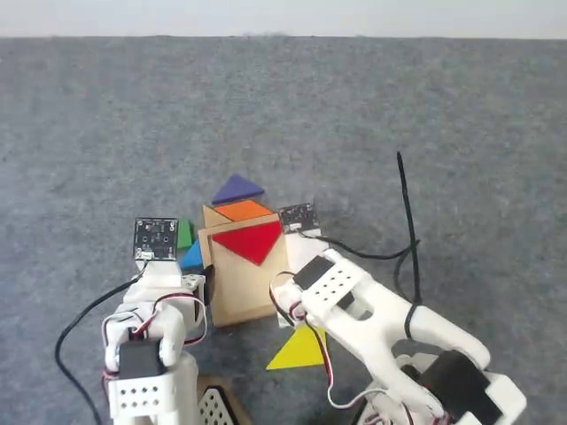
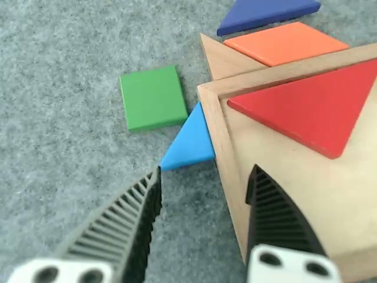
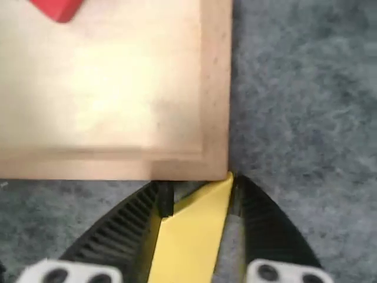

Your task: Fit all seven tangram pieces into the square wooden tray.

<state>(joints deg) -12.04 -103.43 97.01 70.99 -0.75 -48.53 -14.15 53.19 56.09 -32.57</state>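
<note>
The square wooden tray point(image 1: 237, 288) lies between my arms with a red triangle point(image 1: 251, 241) inside it. My left gripper point(image 2: 206, 177) is open and straddles the tray's point(image 2: 283, 194) left rim, just short of the blue triangle point(image 2: 187, 144) that touches the rim. Beyond it lie the green square point(image 2: 152, 97), a tan triangle point(image 2: 221, 59), an orange piece point(image 2: 285, 42) and a purple triangle point(image 2: 268, 12). My right gripper point(image 3: 197, 188) is part open around a corner of the yellow triangle point(image 3: 188, 236), right at the tray's point(image 3: 118, 88) near right corner. The yellow triangle point(image 1: 299, 350) rests on the carpet there.
Grey carpet point(image 1: 425, 115) covers the whole table, with open room to the back and on both sides. A black cable point(image 1: 409, 230) rises from the right arm. A perforated base plate point(image 1: 217, 405) sits at the front edge by the left arm.
</note>
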